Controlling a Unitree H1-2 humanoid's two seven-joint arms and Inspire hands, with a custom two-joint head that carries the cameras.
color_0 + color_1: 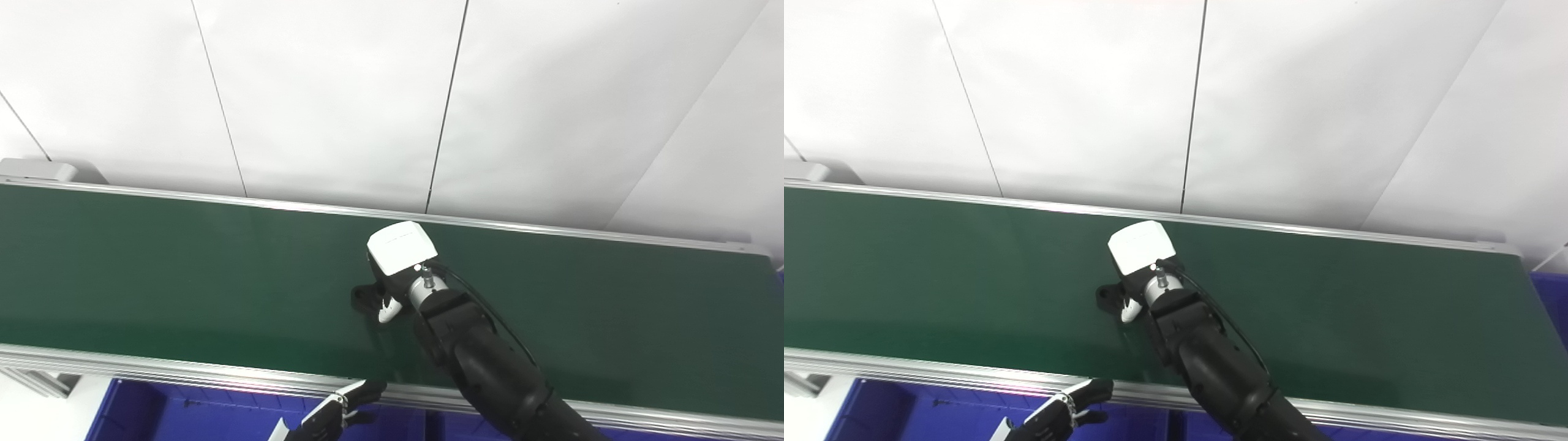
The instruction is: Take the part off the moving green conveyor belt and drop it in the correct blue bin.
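Observation:
The green conveyor belt (184, 269) runs across the picture. My right hand (401, 248), with its white back plate facing up, reaches over the middle of the belt. A small black part (365, 297) lies on the belt just left of and below the hand. The white-tipped thumb (389, 309) rests against the part; the other fingers are hidden under the hand, so I cannot tell whether they grip it. My left hand (334, 416) is low at the bottom edge, fingers apart and empty, over a blue bin (184, 410).
The belt's metal front rail (153, 367) separates the belt from the blue bins below. Another blue bin (1549, 300) shows past the belt's right end. A white panelled wall (367, 92) stands behind the belt.

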